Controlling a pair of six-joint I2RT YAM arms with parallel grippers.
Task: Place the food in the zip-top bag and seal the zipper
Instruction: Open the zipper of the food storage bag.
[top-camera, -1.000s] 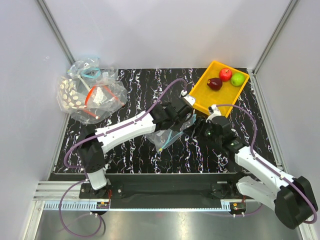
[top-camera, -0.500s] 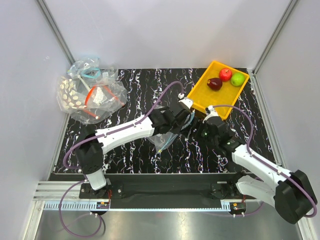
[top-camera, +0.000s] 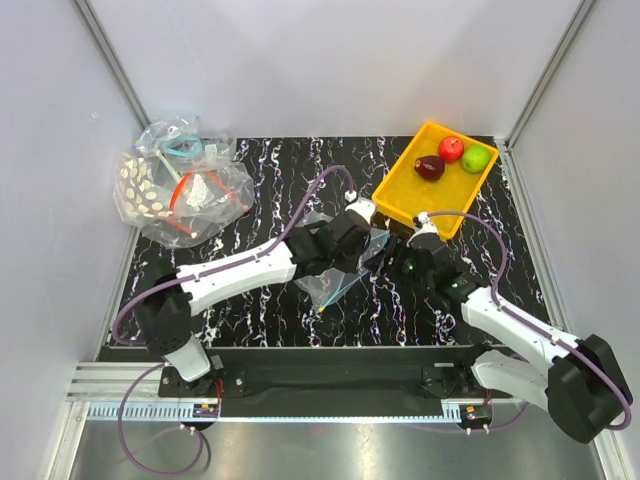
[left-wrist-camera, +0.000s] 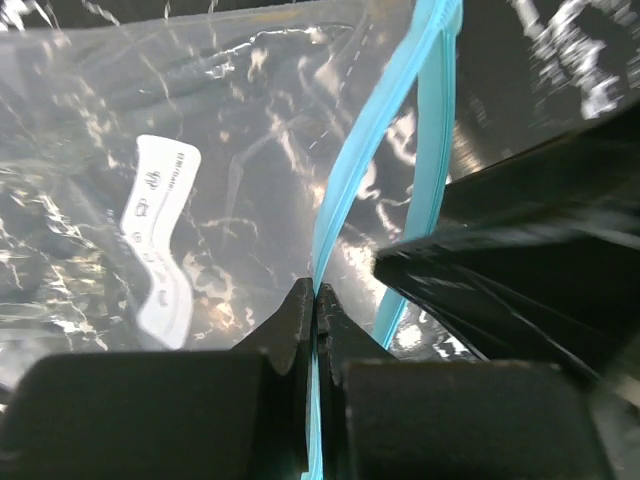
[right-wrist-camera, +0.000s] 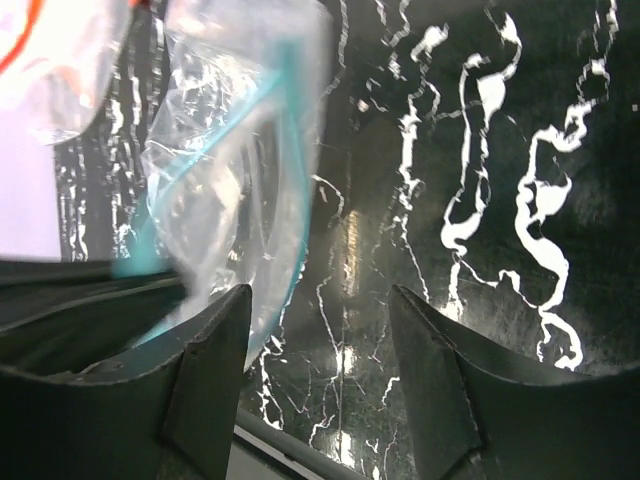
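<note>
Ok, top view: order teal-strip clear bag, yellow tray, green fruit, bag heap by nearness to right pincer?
1. Clear plastic bag with teal strip, beside right pincer.
2. Yellow plastic tray, just behind.
3. Lime green round fruit, in tray.
4. Clear-bag heap, far left.

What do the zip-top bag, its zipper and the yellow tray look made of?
Zip-top bag: thin clear plastic film, glossy; it crinkles, glares, and the table shows through. Zipper: opaque teal plastic strip, stiffer-looking than the film. Yellow tray: probably rigid moulded plastic, smooth; even colour, raised rim.
</note>
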